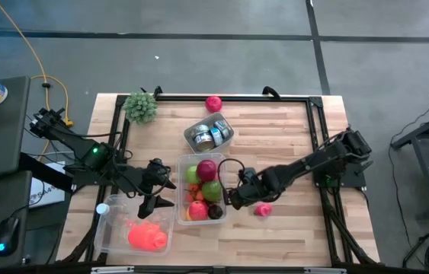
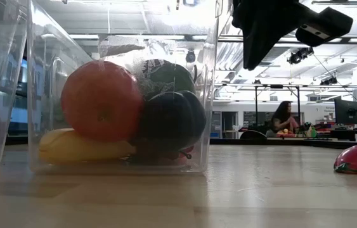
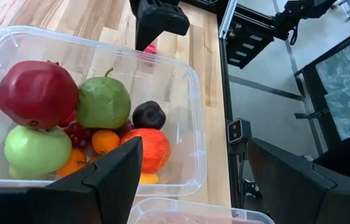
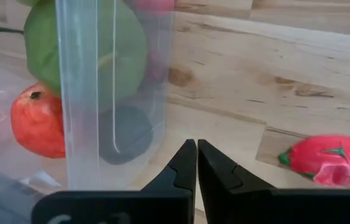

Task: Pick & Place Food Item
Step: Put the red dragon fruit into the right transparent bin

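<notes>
Resting on the worktop (image 1: 290, 144) at about 3 o'clock from the fruit bin (image 1: 180, 190), the pink dragon fruit (image 1: 263, 209) lies just beside the right claw (image 1: 232, 199), whose fingers are pressed together and empty. It looks light, smooth-skinned and likely slippery — best pinched across its plump middle. The left claw (image 1: 153, 199) hovers with fingers apart at the bin's 9 o'clock side.
</notes>
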Controlling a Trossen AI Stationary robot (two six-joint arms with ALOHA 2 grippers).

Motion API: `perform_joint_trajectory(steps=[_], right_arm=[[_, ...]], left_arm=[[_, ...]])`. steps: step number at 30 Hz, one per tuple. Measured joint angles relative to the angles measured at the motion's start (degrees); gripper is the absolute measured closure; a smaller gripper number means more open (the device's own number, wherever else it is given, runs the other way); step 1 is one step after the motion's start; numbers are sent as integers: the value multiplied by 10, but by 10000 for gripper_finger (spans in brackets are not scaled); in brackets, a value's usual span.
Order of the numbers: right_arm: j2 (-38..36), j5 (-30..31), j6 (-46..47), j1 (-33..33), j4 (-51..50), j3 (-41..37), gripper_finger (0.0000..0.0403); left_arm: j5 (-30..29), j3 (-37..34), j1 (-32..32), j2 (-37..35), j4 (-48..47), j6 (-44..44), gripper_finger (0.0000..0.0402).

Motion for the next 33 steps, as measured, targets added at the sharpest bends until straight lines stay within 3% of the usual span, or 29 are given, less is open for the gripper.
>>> perform_joint_trajectory(steps=[5, 9, 13, 18, 19, 24, 29, 33], right_arm=[[-1, -26, -7, -10, 11, 0, 397], [-7, -56, -29, -11, -5, 1, 351], [-6, -73, -28, -12, -34, 0, 241], [-6, -95, -28, -13, -80, 0, 45], [-6, -98, -28, -13, -92, 0, 24], [-17, -112, -29, -13, -95, 1, 46], [-21, -127, -29, -13, -141, 0, 8], [-23, -111, -33, -13, -130, 0, 17]], left_arm=[[0, 0, 0, 0, 0, 0, 120], [0, 0, 0, 0, 2, 0, 120], [0, 0, 0, 0, 2, 0, 120], [0, 0, 0, 0, 2, 0, 120], [0, 0, 0, 0, 2, 0, 120], [0, 0, 0, 0, 2, 0, 120], [0, 0, 0, 0, 7, 0, 120], [0, 0, 0, 0, 7, 0, 120]])
